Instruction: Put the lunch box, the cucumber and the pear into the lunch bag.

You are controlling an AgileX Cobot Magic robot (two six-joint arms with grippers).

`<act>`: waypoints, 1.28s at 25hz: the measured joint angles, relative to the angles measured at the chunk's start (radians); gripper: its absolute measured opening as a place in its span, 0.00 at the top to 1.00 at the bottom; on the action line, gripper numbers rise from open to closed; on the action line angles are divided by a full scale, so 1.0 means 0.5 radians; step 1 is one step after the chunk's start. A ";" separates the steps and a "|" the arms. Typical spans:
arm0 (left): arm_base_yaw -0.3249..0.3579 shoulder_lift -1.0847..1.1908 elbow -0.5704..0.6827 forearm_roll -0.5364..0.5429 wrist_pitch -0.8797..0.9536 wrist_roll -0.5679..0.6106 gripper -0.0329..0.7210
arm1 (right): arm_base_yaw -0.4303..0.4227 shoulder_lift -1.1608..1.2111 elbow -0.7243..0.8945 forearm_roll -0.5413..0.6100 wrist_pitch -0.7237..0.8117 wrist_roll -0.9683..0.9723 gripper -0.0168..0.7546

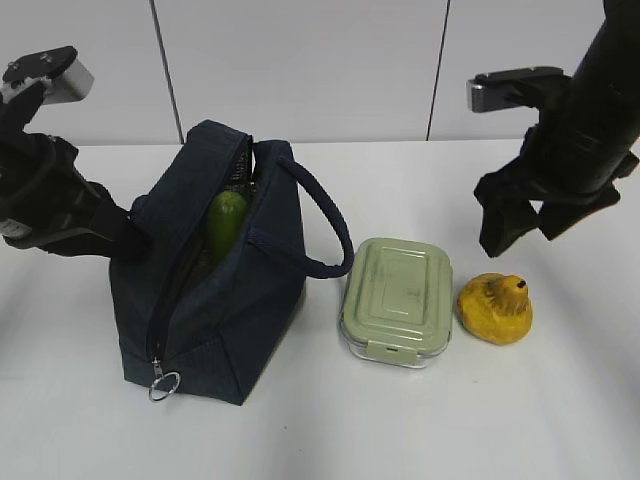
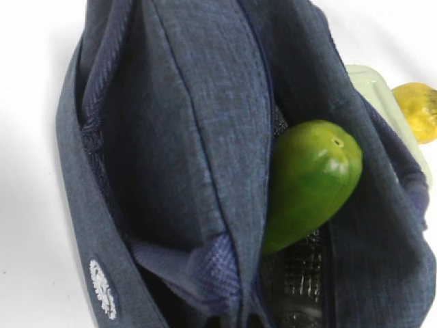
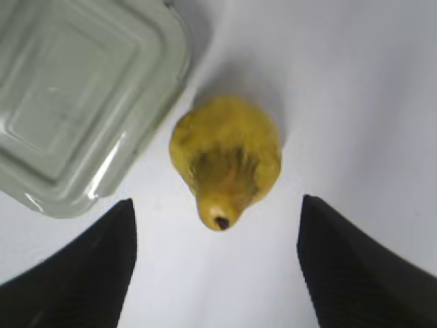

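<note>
The navy lunch bag point(image 1: 225, 300) stands open on the left, and the green cucumber point(image 1: 226, 222) sticks up out of its mouth. It fills the left wrist view point(image 2: 184, 137), with the cucumber point(image 2: 311, 181) against the silvery lining. The left gripper point(image 1: 122, 238) is at the bag's left side; its fingers are hidden. The sage-lidded lunch box point(image 1: 397, 300) sits right of the bag, and the yellow pear point(image 1: 495, 308) is beside it. My right gripper point(image 1: 522, 238) hangs open and empty above the pear point(image 3: 229, 154), with its fingers point(image 3: 89, 273) spread on either side of it.
The bag's loop handle point(image 1: 325, 225) arches toward the lunch box. The zipper ring pull point(image 1: 164, 385) hangs at the bag's front corner. A corner of the lunch box point(image 3: 75, 102) lies close to the right gripper's left finger. A white table point(image 1: 400, 430) lies under everything.
</note>
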State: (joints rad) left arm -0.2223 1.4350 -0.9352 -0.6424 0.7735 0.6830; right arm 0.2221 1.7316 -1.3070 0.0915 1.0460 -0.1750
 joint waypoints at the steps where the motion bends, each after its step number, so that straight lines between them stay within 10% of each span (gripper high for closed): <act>1: 0.000 0.000 0.000 0.000 0.000 0.000 0.97 | 0.000 0.000 0.040 -0.009 -0.004 0.009 0.25; 15: 0.000 0.000 0.000 0.000 -0.002 0.000 0.97 | 0.000 0.186 0.211 -0.014 -0.325 0.017 0.31; 21: 0.000 0.000 0.000 0.000 -0.002 0.000 0.97 | 0.000 0.235 0.207 -0.019 -0.332 0.013 0.70; 25: 0.000 0.000 0.000 0.004 -0.002 0.000 0.97 | 0.000 0.106 0.189 -0.001 -0.318 0.008 0.74; 32: 0.000 0.000 0.000 0.006 -0.002 0.000 0.97 | 0.029 -0.317 -0.024 1.078 -0.214 -0.809 0.74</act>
State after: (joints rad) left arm -0.2223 1.4350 -0.9352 -0.6395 0.7726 0.6830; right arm 0.2367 1.5732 -1.3191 0.6305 0.9388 -0.5793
